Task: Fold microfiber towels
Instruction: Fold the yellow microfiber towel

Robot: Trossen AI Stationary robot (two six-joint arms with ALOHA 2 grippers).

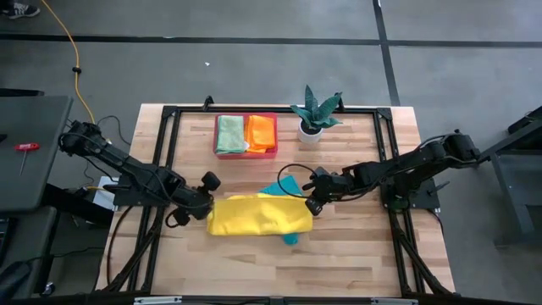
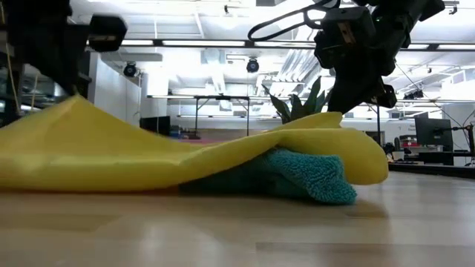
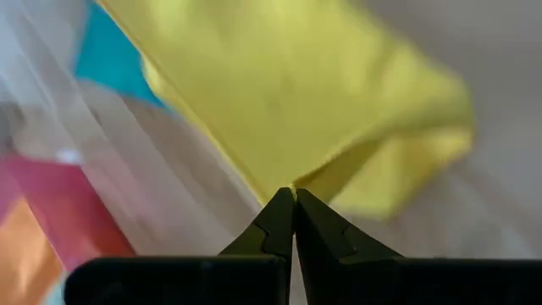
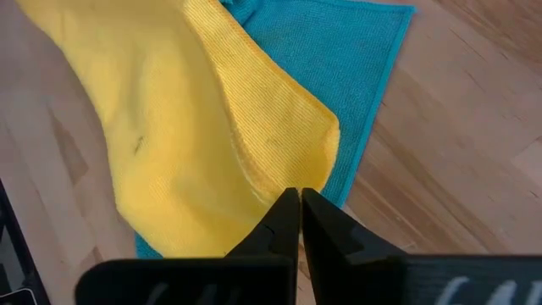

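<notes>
A yellow towel [image 1: 258, 216] lies across the table's middle, folded over on itself, on top of a teal towel [image 1: 284, 187] that shows at its far side and near edge [image 2: 312, 178]. My left gripper [image 1: 206, 206] is shut on the yellow towel's left end. My right gripper [image 1: 312, 206] is shut on its right end. A light green towel [image 1: 229, 134] and an orange towel [image 1: 261, 133] lie in the pink tray [image 1: 246, 154]. The second yellow towel is not in view. My left gripper pinches the yellow towel's left far corner [image 3: 292, 185] between its two fingertips, slanting down from the table's left. That corner is raised off the table [image 2: 74, 104]; the cloth slopes down slack from it. My right gripper pinches the yellow towel's right far corner [image 4: 284, 182] between its fingertips, over a fold of more than one layer, coming from the table's right and slanting down. That end is raised [image 2: 326, 119] and the cloth sags onto the teal towel.
The pink tray stands at the far middle, with a potted plant [image 1: 315, 114] in a white pot to its right. A black frame rail [image 1: 161, 169] runs along the table's sides and far edge. Bare wood [image 1: 254, 263] lies near the front.
</notes>
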